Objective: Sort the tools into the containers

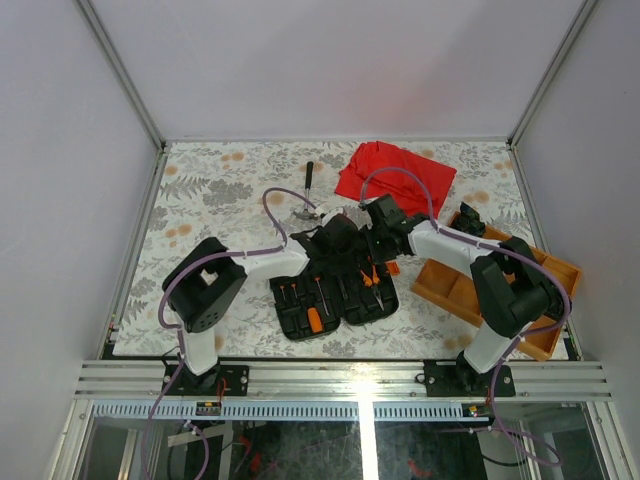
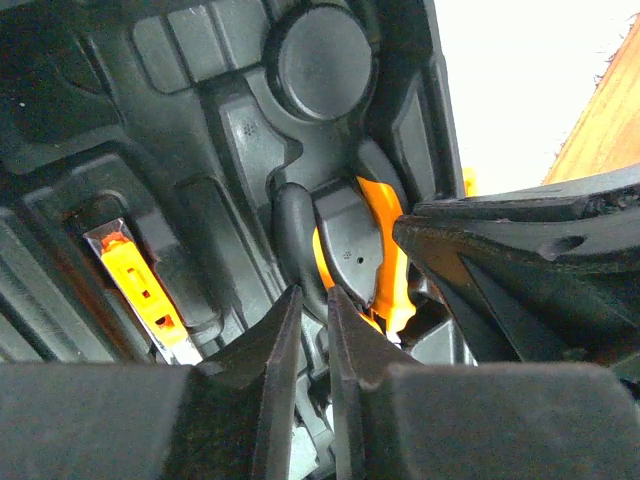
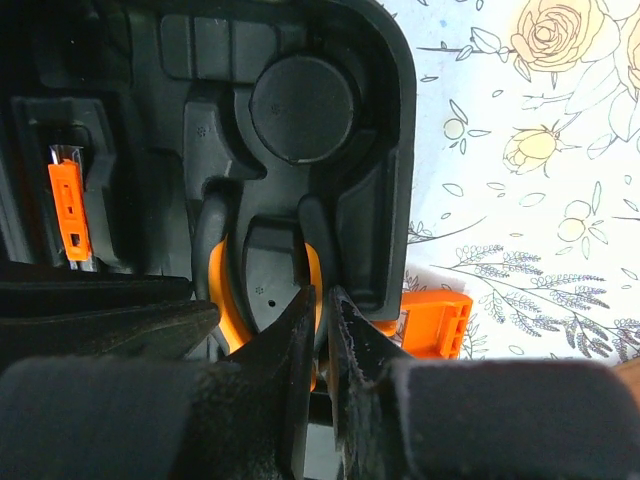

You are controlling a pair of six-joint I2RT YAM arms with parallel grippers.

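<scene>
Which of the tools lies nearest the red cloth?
The long black-handled hammer, lying alone on the floral table just left of the red cloth. The orange-handled tools all sit in the open black case.

Flowered table, with a few things lying on it.
The table (image 1: 210,200) is covered by a pale sheet printed with leaves and roses. Toward the front, about the middle, a black case (image 1: 285,322) lies flat and open, its orange latch sticking out on the right. Behind it, well apart, a black-handled hammer (image 1: 309,178) lies pointing toward the far edge. Near the hammer, to its right, a red cloth (image 1: 395,172) lies crumpled. On the right side a wooden tray (image 1: 440,293) lies at a slant, its outer end reaching the table's right edge.
</scene>
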